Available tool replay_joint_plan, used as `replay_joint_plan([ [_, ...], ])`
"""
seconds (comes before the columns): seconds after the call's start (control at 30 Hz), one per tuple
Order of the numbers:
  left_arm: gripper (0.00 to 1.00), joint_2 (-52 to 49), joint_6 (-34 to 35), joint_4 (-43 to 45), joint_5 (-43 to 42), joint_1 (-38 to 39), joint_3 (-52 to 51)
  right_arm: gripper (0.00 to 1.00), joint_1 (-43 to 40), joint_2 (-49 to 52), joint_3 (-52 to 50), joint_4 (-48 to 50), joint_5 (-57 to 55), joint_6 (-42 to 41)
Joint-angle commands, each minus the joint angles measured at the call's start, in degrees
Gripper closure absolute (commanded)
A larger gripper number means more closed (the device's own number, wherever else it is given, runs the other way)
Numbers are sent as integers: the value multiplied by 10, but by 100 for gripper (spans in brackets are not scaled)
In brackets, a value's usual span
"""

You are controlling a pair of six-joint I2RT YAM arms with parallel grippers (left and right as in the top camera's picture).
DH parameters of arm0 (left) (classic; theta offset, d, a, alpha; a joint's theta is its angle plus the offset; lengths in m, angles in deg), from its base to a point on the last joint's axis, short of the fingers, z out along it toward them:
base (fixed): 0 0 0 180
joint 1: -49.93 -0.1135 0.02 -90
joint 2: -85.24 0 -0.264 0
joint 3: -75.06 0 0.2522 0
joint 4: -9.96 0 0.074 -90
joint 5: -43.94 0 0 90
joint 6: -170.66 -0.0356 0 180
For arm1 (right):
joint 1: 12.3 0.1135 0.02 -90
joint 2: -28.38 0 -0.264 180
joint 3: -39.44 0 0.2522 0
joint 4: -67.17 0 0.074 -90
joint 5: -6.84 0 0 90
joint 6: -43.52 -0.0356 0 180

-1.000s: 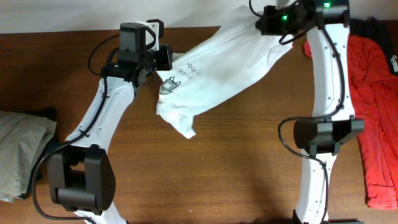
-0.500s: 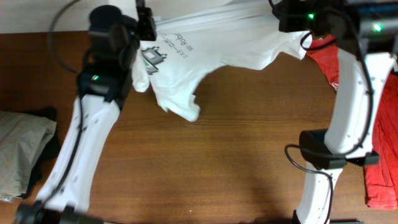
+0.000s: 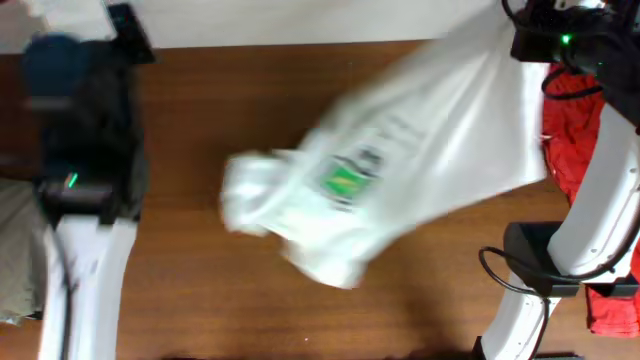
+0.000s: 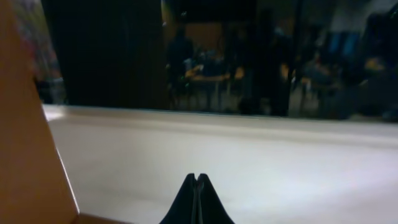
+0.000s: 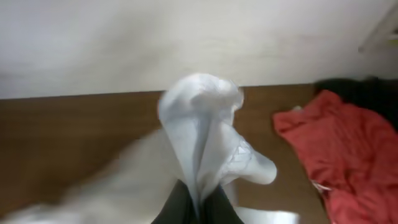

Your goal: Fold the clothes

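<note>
The white T-shirt [image 3: 420, 150] is blurred in motion and stretches from the top right down to the table's middle, its green print [image 3: 345, 182] facing up. My right gripper [image 3: 525, 40] at the top right is shut on a bunched fold of the T-shirt [image 5: 199, 124], which rises from its fingertips [image 5: 199, 194] in the right wrist view. My left gripper [image 4: 197, 182] is shut with nothing between its jaws and points at a pale wall. In the overhead view it is blurred at the far top left [image 3: 125, 25], well apart from the T-shirt.
A red garment [image 3: 570, 130] lies at the right table edge beside the right arm and also shows in the right wrist view [image 5: 339, 149]. A beige-grey folded garment [image 3: 15, 250] lies at the left edge. The bare wooden table [image 3: 200, 300] shows in front.
My left gripper has swung up and to the left. The T-shirt has swung down over the table's middle, held only by my right gripper.
</note>
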Motion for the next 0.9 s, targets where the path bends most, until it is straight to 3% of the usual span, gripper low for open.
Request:
replay_joint_plan([
  [0.0,100,-133,-6,17,27,2,-5,96,4,21,-66,4,-40,-11],
  [0.13,100,-219,2,8,-63,3,-5,96,4,33,-169,33,-41,-10],
  [0.27,100,-229,2,-27,-155,8,-5,96,9,29,-168,38,-40,-10],
  [0.47,100,-229,2,-72,-170,16,-5,96,130,29,-154,99,-40,-8],
  [0.6,100,-229,2,-79,-170,16,-5,96,226,29,-85,149,-41,-9],
  [0.73,100,-229,2,-79,-170,16,-5,96,221,23,12,181,-57,-26],
  [0.87,100,-229,4,-80,-171,16,-5,96,158,0,20,182,-118,-61],
])
